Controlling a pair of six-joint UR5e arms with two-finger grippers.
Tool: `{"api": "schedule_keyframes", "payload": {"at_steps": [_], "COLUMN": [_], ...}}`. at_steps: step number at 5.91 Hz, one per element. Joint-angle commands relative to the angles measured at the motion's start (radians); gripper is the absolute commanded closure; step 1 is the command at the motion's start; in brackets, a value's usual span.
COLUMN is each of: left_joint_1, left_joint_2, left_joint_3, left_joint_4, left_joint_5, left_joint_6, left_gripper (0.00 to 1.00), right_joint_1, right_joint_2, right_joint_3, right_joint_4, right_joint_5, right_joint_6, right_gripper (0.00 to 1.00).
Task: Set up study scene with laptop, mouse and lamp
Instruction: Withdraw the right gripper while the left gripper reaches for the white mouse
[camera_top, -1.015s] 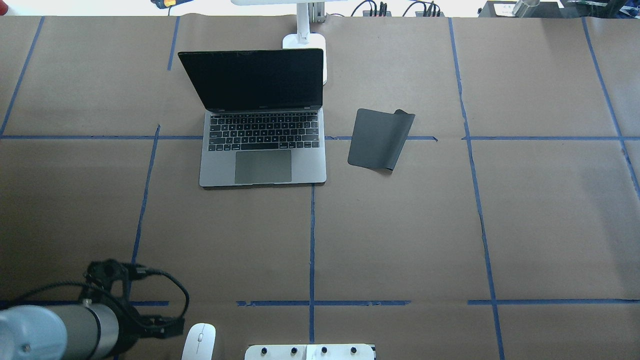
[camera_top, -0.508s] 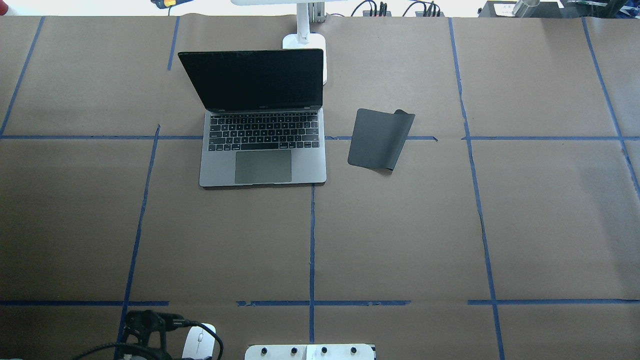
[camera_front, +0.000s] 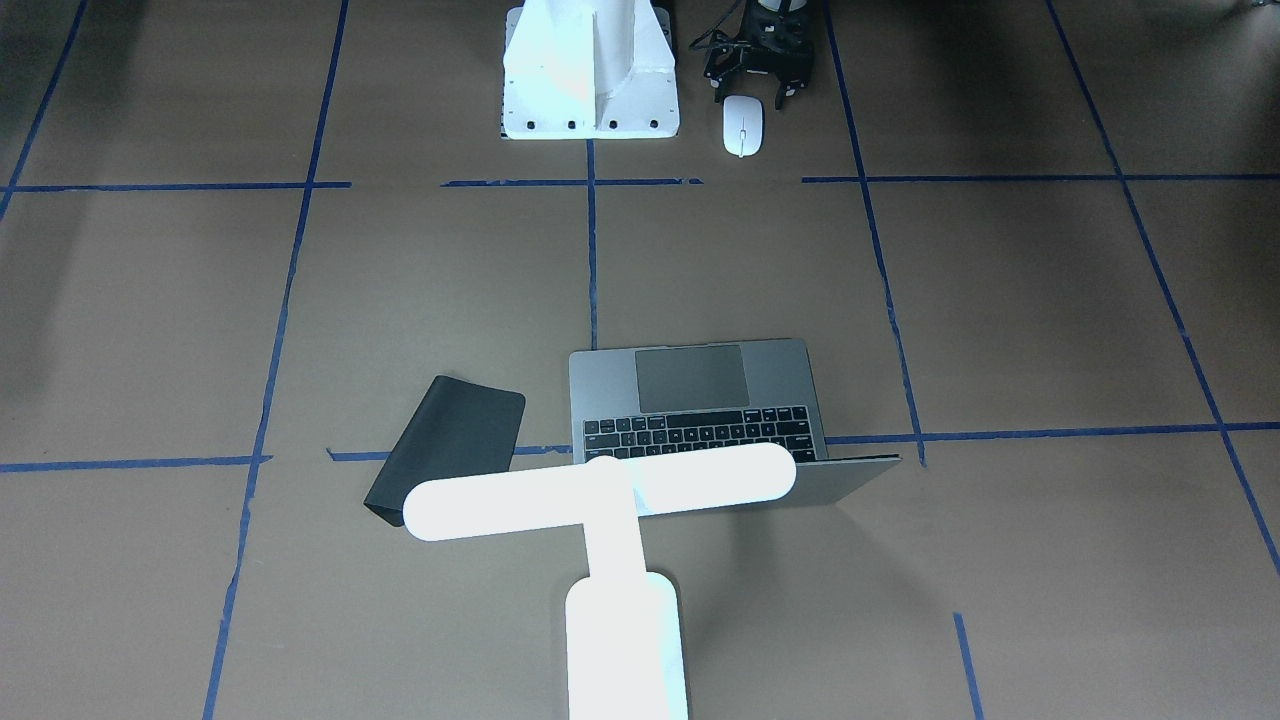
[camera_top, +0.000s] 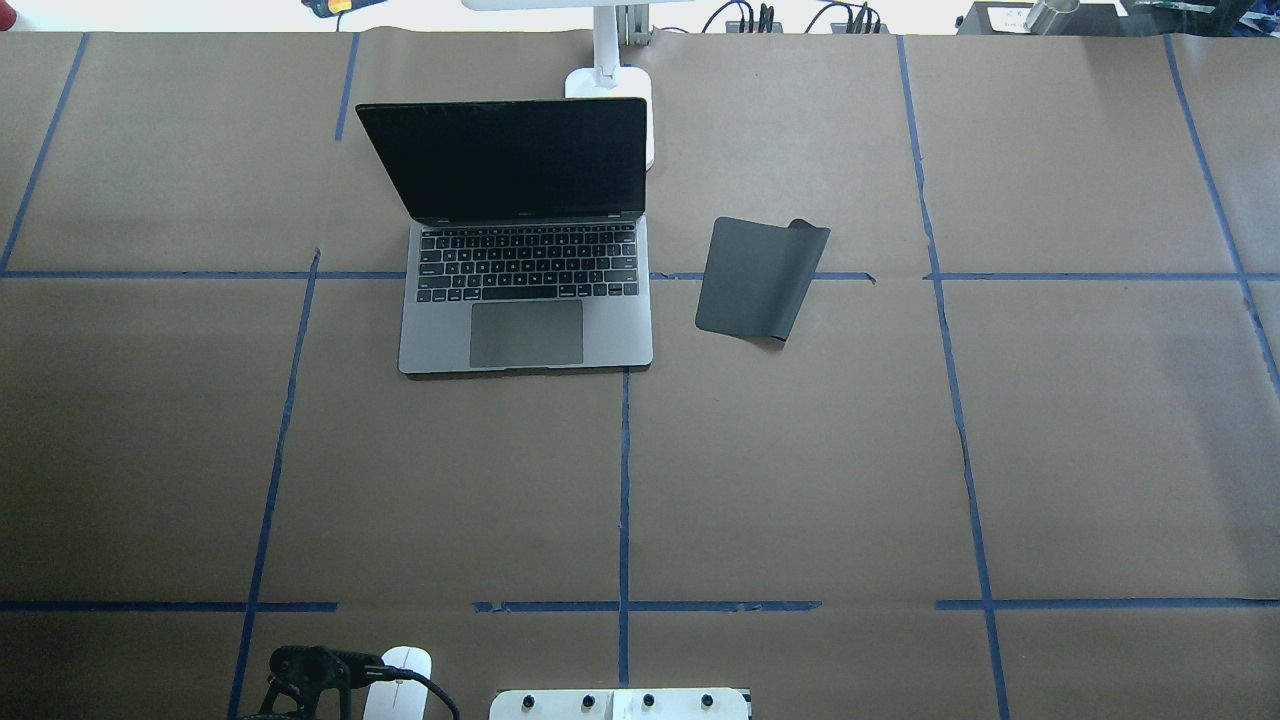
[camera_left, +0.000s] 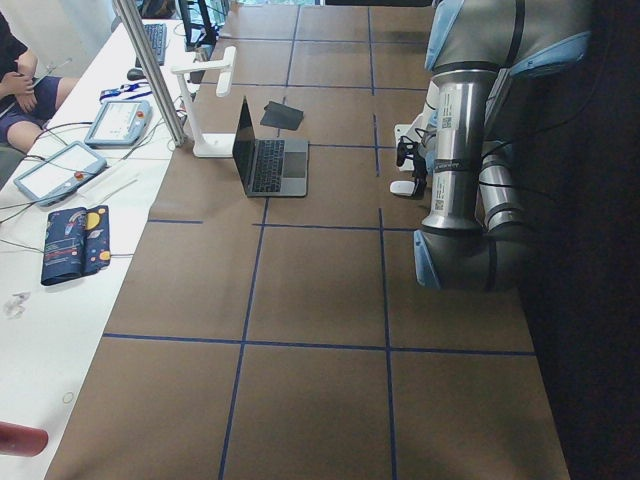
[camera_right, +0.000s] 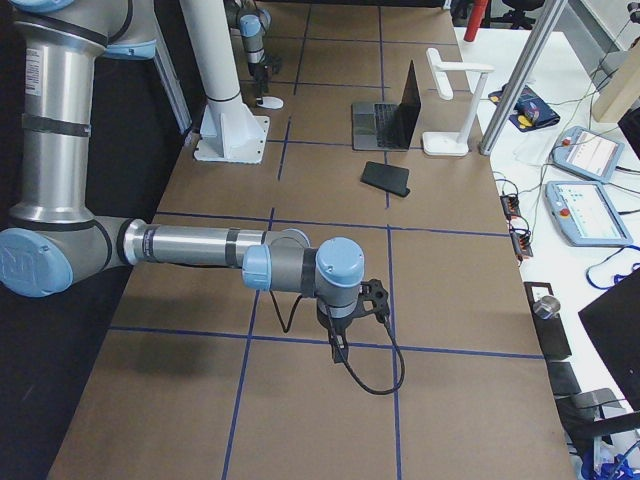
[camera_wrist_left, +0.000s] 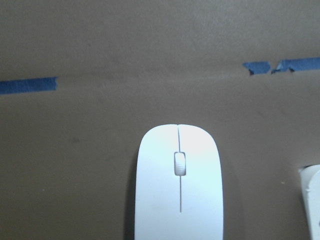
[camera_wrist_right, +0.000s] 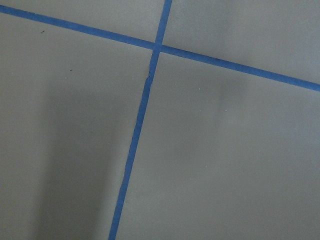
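The grey laptop (camera_top: 525, 300) stands open at the table's far middle, its screen dark. Just behind it the white lamp (camera_front: 600, 495) glows, its base (camera_top: 625, 90) by the lid. The white mouse (camera_front: 742, 125) lies close to the robot's base, and fills the lower left wrist view (camera_wrist_left: 179, 190). My left gripper (camera_front: 755, 95) hangs just behind and above the mouse, fingers spread, touching nothing. My right gripper (camera_right: 340, 335) shows only in the exterior right view, low over bare table; it is open.
A black soft pad (camera_top: 760, 278) with one curled corner lies right of the laptop. The white bolted pedestal (camera_front: 590, 70) stands beside the mouse. Blue tape lines grid the brown table. A side desk (camera_left: 95, 125) with tablets and a seated person runs along the far edge.
My left arm has pulled back toward the robot's base and shifted right, so its cable now partly covers the mouse from above. Laptop, lamp and pad have not moved.
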Motion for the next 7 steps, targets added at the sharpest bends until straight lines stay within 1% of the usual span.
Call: {"api": "schedule_keyframes", "payload": {"at_steps": [1, 4, 5, 6, 7], "left_joint_1": [0.004, 0.004, 0.004, 0.001, -0.007], "left_joint_2": [-0.002, -0.023, -0.037, -0.071, -0.071], "left_joint_3": [0.013, 0.019, 0.025, 0.058, 0.059], "left_joint_4": [0.002, 0.003, 0.022, 0.022, 0.023], "left_joint_5": [0.0, -0.001, -0.001, 0.0, 0.0], "left_joint_6": [0.0, 0.002, 0.002, 0.002, 0.002], "left_gripper": [0.0, 0.01, 0.01, 0.01, 0.07], "right_joint_1": [0.0, 0.0, 0.0, 0.0, 0.0], "right_joint_2": [-0.001, -0.001, -0.001, -0.001, -0.001], "right_joint_3": [-0.001, -0.003, -0.003, -0.004, -0.004], "right_joint_4": [0.0, 0.0, -0.001, 0.0, 0.0], "right_joint_5": [0.0, -0.002, 0.0, 0.0, -0.002], "right_joint_6": [0.0, 0.0, 0.0, 0.0, 0.0], "right_gripper": [0.0, 0.0, 0.0, 0.0, 0.0]}}
